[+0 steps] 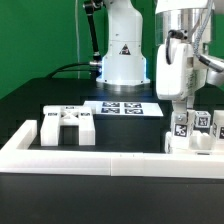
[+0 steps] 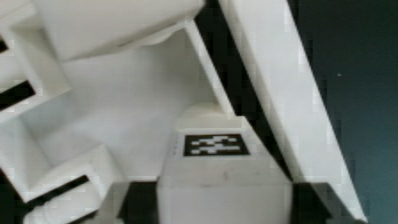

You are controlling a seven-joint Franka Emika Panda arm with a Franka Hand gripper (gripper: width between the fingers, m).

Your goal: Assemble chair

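You have the black table [image 1: 25, 100] fenced along its near edge by the long white border wall [image 1: 90, 158], and the arm [image 1: 122, 55] reaches down toward the exterior view's right. The marker board [image 1: 125, 107] lies mid-table; leave it alone. The chair is in pieces: a bracket-like piece [image 1: 66, 125] sits alone toward the exterior view's left, well apart from the tagged cluster [image 1: 197, 135] just behind the wall on the right. The gripper [image 1: 180, 106] hangs over that cluster with its jaws drawn together; the wrist view shows that they pinch a part. The wrist view shows a tagged post [image 2: 222, 190] close against white walls, so this looks like a screwing step: turn the wrist, move slowly, and watch the small tag [image 2: 217, 145] for skew.
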